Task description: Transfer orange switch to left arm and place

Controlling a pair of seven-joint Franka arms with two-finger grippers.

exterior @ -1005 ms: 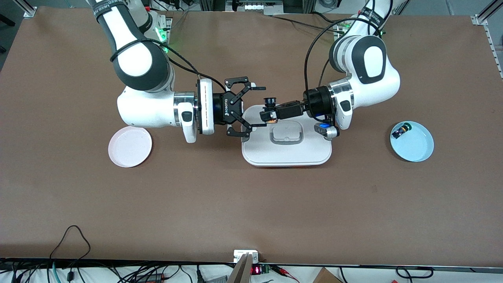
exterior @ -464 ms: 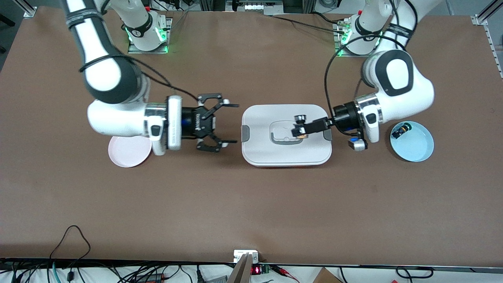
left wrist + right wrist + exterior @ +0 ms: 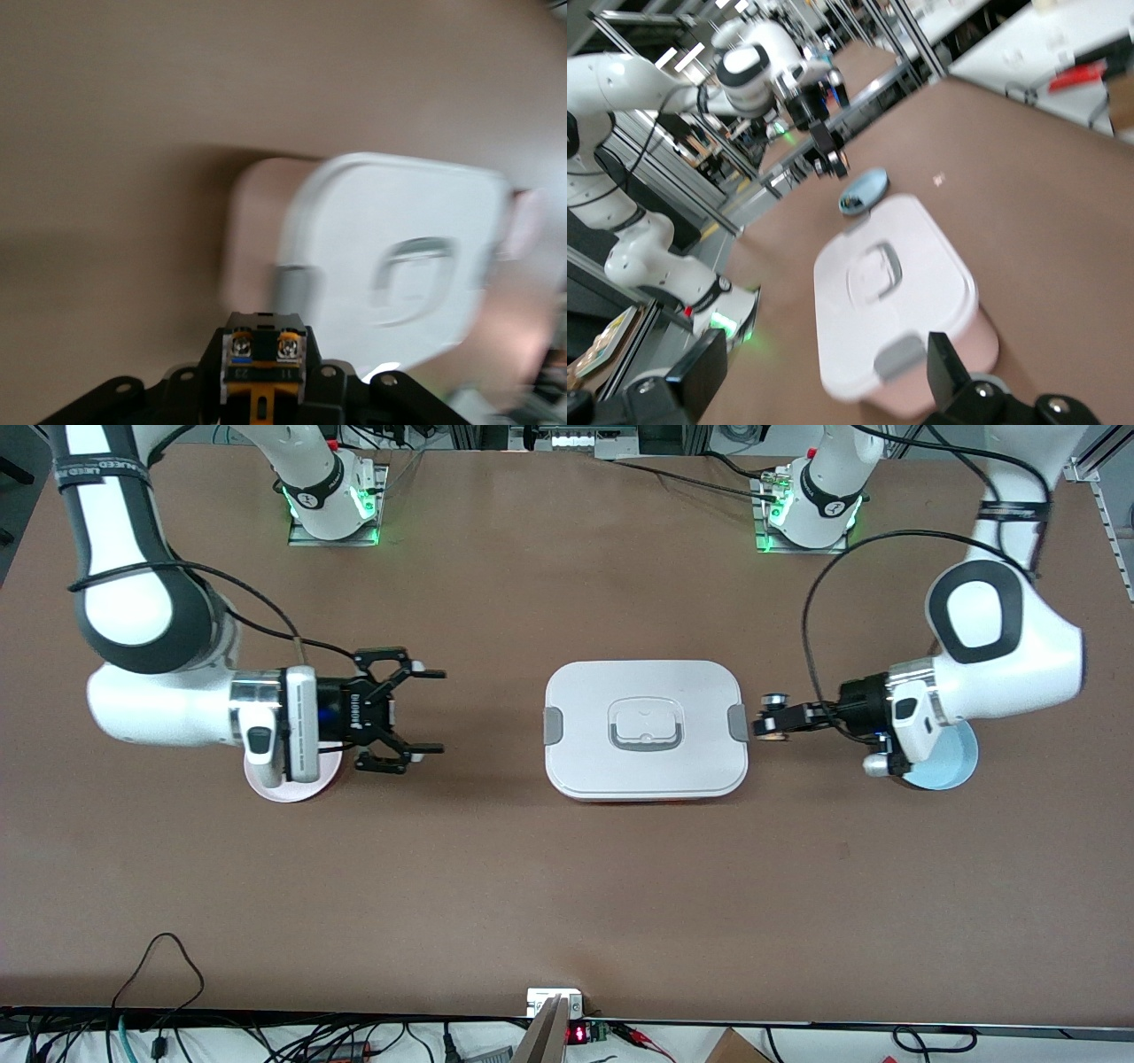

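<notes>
My left gripper (image 3: 767, 724) is shut on the orange switch (image 3: 776, 717) and holds it in the air just off the box's (image 3: 647, 771) end toward the left arm. In the left wrist view the orange switch (image 3: 263, 350) sits between the jaws, its screw terminals showing, with the white box (image 3: 399, 266) ahead of it. My right gripper (image 3: 438, 711) is open and empty, over the table between the pink plate (image 3: 282, 790) and the box. The right wrist view shows its fingers (image 3: 702, 365) wide apart, the box (image 3: 895, 292) and my left gripper (image 3: 830, 158) farther off.
The pink plate lies partly under the right wrist. A light blue plate (image 3: 955, 769) lies partly under the left wrist and also shows in the right wrist view (image 3: 864, 189). Cables and mounts line the table's edges.
Both arms have drawn apart from over the box. The left gripper carried the orange switch off the lid toward the blue plate. The right gripper pulled back toward the pink plate, still open.
</notes>
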